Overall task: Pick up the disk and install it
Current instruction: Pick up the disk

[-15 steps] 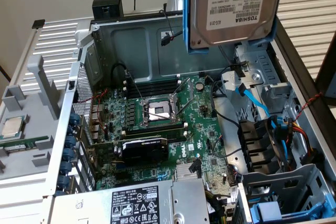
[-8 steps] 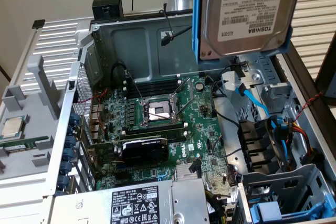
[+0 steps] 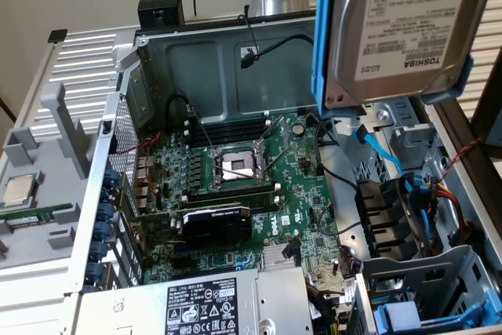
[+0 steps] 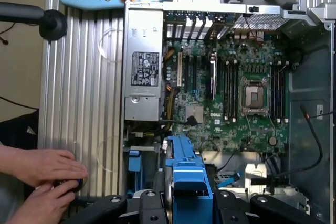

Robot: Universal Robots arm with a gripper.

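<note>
The disk (image 3: 400, 29), clipped in its blue carrier, is held in the air above the open computer case (image 3: 212, 60), toward the exterior view's right. The tool (image 4: 189, 203) is clamped on it, with the motherboard (image 4: 236, 98) seen beneath

Disk (image 3: 400, 29): silver-grey metal drive with a white barcode label, TOSHIBA print upside down, clipped in a bright blue carrier frame. Aloft and slightly tilted, label face out, at the exterior view's upper right, above the open case (image 3: 227, 56). Edge-on in the wrist view, blue frame foremost.
</note>
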